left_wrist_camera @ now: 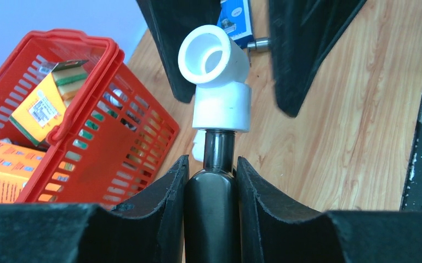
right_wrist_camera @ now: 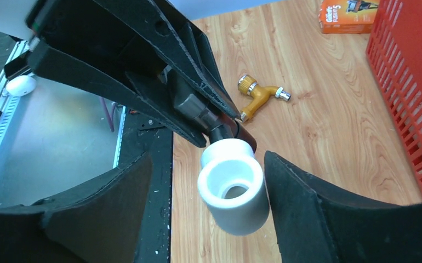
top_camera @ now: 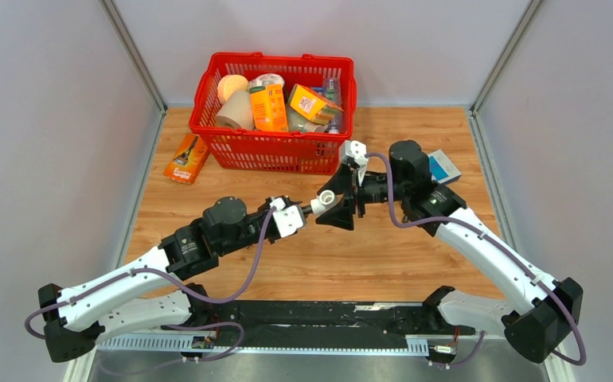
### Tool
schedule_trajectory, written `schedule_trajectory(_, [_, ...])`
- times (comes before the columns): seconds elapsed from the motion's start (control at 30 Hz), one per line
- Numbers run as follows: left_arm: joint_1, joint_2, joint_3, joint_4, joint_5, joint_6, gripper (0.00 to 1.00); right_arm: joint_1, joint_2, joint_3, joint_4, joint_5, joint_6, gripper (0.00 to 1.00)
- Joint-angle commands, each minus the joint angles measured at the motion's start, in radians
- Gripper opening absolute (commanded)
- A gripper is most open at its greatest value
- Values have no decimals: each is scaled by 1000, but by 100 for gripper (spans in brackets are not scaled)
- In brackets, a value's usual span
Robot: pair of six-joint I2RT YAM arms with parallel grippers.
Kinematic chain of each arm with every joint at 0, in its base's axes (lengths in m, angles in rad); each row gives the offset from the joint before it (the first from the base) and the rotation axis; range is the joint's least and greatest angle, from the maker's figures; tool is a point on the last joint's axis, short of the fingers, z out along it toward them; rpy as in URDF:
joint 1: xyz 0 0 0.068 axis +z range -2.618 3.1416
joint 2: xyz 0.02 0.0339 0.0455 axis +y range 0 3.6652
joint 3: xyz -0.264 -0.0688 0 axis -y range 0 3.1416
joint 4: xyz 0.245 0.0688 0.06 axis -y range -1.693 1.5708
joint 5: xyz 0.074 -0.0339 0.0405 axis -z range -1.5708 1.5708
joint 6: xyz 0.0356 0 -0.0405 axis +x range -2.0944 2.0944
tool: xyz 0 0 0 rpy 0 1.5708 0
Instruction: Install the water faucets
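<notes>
There were two arms and two pincers, one dark grey metal faucet tube [left_wrist_camera: 211, 219], one white plastic elbow fitting [left_wrist_camera: 215, 71], one small brass-yellow tap [right_wrist_camera: 258, 94], one red plastic basket [top_camera: 275, 151] filled with packets, one orange carton [top_camera: 185, 159] lying beside the basket, and one blue box [top_camera: 445, 165] by the right arm.

The faucet showed only as a smooth, dark, round tube with a narrower neck, and the elbow sat on that neck. It was held above the middle of the table, just in front of the basket. The left gripper [left_wrist_camera: 211, 170] had its jaws partly closed and clamped on the tube from both sides. The right gripper [right_wrist_camera: 209, 164] stood open, with one jaw to each side of the elbow and a gap showing in the left wrist view.

The light wooden tabletop [top_camera: 367, 255] had pale grey walls [top_camera: 40, 119] on three sides. The brass-yellow tap lay loose on the wood.
</notes>
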Motion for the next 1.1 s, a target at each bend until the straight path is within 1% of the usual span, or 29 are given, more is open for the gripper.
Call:
schedule_trajectory(0.0, [1, -2, 85, 120, 45, 22, 0, -1, 34, 2, 45, -62, 12, 71])
schedule_trajectory(0.1, [0, -1, 93, 122, 55, 27, 0, -1, 51, 6, 46, -74, 19, 61])
schedule_trajectory(0.17, [1, -1, 93, 125, 54, 33, 0, -1, 64, 15, 48, -84, 35, 51])
schedule_trajectory(0.27, [0, -7, 79, 142, 23, 42, 0, -1, 84, 25, 49, -85, 64, 32])
schedule_trajectory(0.33, [-2, -4, 73, 154, 5, 54, 0, -3, 100, 32, 51, -74, 128, 21])
schedule_trajectory(0.37, [-17, -1, 63, 169, -39, 77, 0, -3, 106, 35, 54, -64, 159, 10])
schedule_trajectory(0.4, [-31, 2, 56, 180, -119, 96, 0, -4, 113, 40, 57, -51, 185, 3])
schedule_trajectory(0.43, [-80, 10, 38, 221, -164, 152, 0, -9, 121, 44, 63, -39, 231, 0])
schedule_trajectory(0.47, [-109, 14, 27, 238, -261, 189, 0, -15, 129, 51, 72, -36, 284, 0])
schedule_trajectory(0.5, [-155, 27, 6, 286, -303, 246, 0, -27, 146, 55, 80, -36, 350, 0])
schedule_trajectory(0.53, [-174, 31, -6, 356, -392, 270, 0, -34, 161, 63, 83, -36, 401, 0])
schedule_trajectory(0.57, [-215, 45, -42, 388, -427, 345, 0, -43, 173, 67, 84, -28, 445, 0])
schedule_trajectory(0.6, [-233, 56, -62, 471, -508, 381, 0, -50, 182, 69, 84, -27, 472, 0])
schedule_trajectory(0.63, [-265, 76, -94, 516, -550, 457, 0, -52, 187, 68, 83, -19, 490, 0])
schedule_trajectory(0.67, [-278, 87, -103, 563, -590, 481, 0, -52, 190, 63, 83, -10, 493, 0])
schedule_trajectory(0.7, [-287, 100, -111, 577, -601, 501, 0, -52, 190, 60, 83, -1, 489, 0])
schedule_trajectory(0.9, [-284, 93, -108, 544, -590, 394, 0, -54, 147, 38, 83, 38, 418, 0])
schedule_trajectory(1.03, [-246, 87, -88, 438, -537, 243, 0, -54, 123, 17, 83, 67, 343, 0])
schedule_trajectory(1.07, [-223, 81, -83, 400, -522, 175, 3, -52, 118, 9, 83, 73, 323, 0])
